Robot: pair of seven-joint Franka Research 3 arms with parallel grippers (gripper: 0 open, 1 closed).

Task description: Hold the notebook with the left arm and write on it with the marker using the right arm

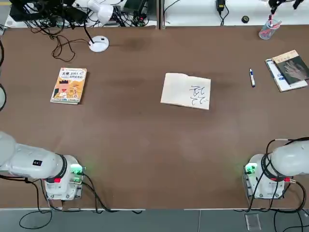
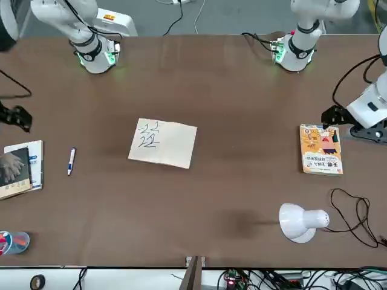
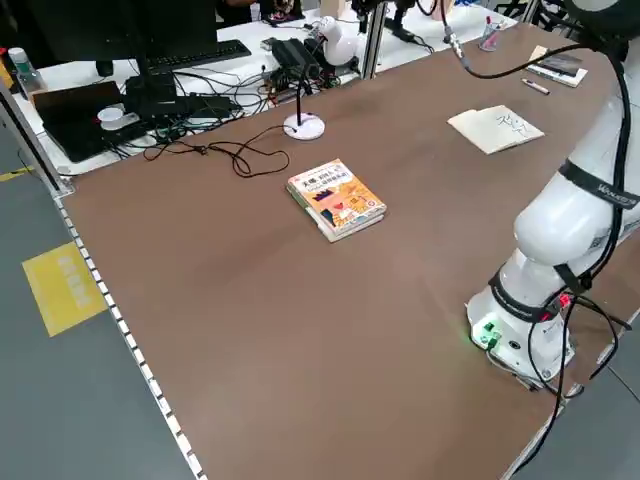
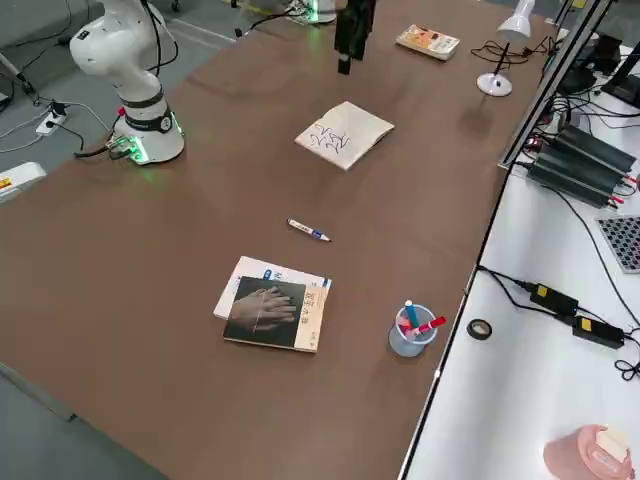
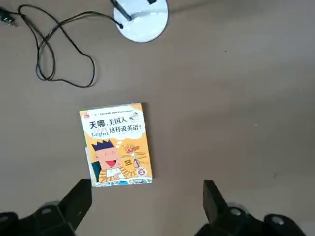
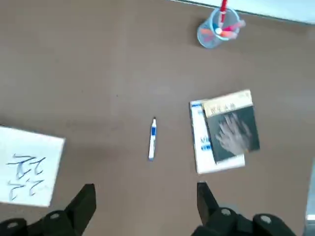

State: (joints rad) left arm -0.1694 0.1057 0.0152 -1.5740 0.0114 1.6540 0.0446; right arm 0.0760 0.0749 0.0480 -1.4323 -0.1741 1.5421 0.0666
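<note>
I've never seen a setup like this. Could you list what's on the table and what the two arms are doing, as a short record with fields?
notebook: open near the table's middle, blue scribbles on one page
marker: lying flat on the table, between notebook and dark-covered book, touching neither
dark-covered book: atop a white booklet near the table's right edge
pen cup: clear, at the far right corner
orange book: on the left side
desk lamp: white, far left
left gripper: open, empty, high over the orange book
right gripper: open, empty, high above the marker
writing: done; nothing held
</note>
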